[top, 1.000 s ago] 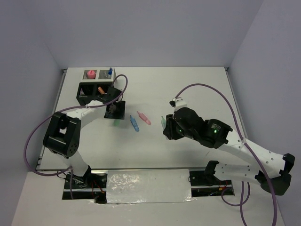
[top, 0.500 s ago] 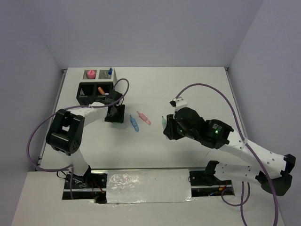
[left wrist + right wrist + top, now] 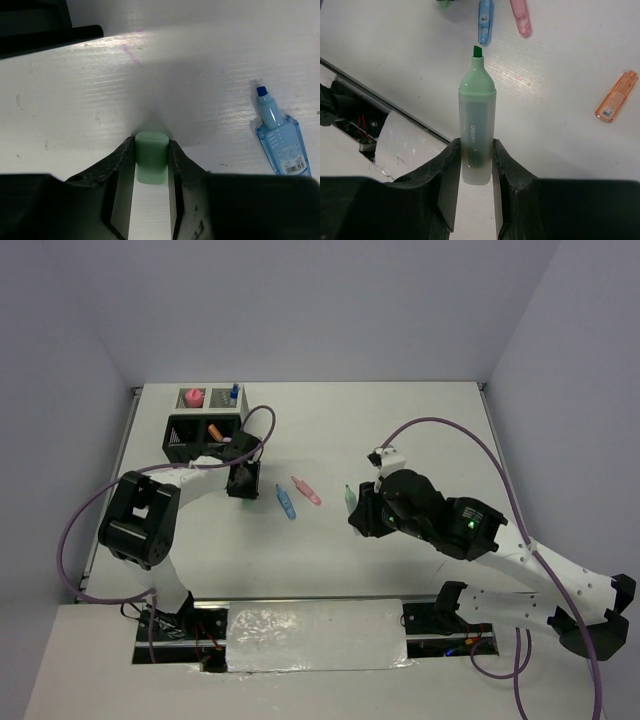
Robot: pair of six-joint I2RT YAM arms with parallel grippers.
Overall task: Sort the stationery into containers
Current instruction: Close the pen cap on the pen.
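Left wrist view: the left gripper (image 3: 151, 148) has its two black fingers (image 3: 117, 160) clamped on a small mint green cap (image 3: 151, 156). The cap sits low over the white table (image 3: 200, 75); whether it touches the surface cannot be told. To its right, apart from it, a translucent blue highlighter (image 3: 279, 142) lies flat with its blue tip bare. A corner of the black boxy desk organizer (image 3: 35, 30) shows at the top left.

In the right wrist view, the right gripper (image 3: 476, 148) is closed around the barrel of a translucent mint green highlighter (image 3: 477, 100), whose dark green chisel tip is uncapped and points away from the wrist. Beyond the tip, the blue highlighter and a translucent pink highlighter (image 3: 521, 17) lie side by side on the table. A translucent orange highlighter (image 3: 616, 96) lies well apart from them to the right.

From the top external view, the left gripper is just beside the organizer's near right corner, at the table's far left. The right gripper is near the table's middle, to the right of the pink highlighter. In the organizer's two rear compartments with white mesh rims stand a pink-capped bottle (image 3: 193, 397) on the left and a tiny blue-capped bottle (image 3: 234, 393) on the right. A short orange item (image 3: 215, 429) rests in a front compartment.
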